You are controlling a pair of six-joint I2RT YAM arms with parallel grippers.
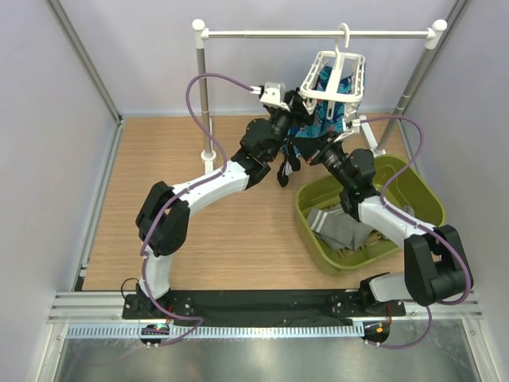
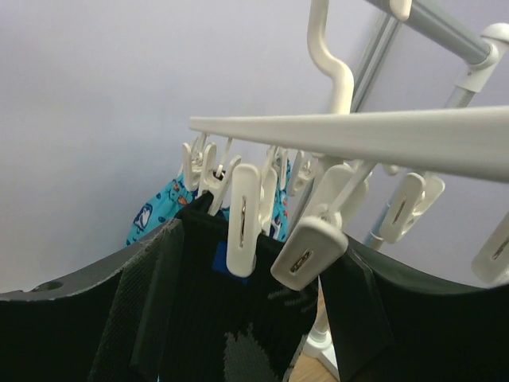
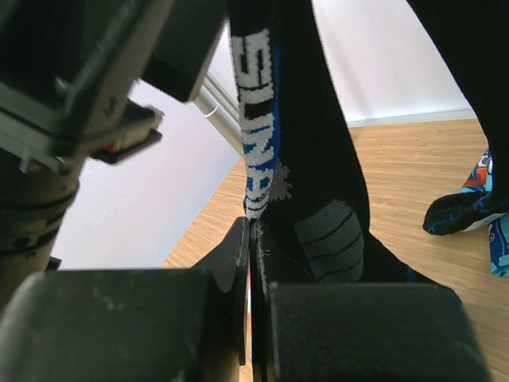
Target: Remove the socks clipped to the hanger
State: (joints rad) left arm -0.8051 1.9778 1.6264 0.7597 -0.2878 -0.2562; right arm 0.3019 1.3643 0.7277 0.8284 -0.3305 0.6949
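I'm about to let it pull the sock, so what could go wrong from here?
1. The right gripper has its jaws shut on the black sock while a peg still clips it: pulling may tilt the hanger or lift its hook off the rail.
2. The left gripper, jaws open, sits among several close pegs and may squeeze the wrong one.
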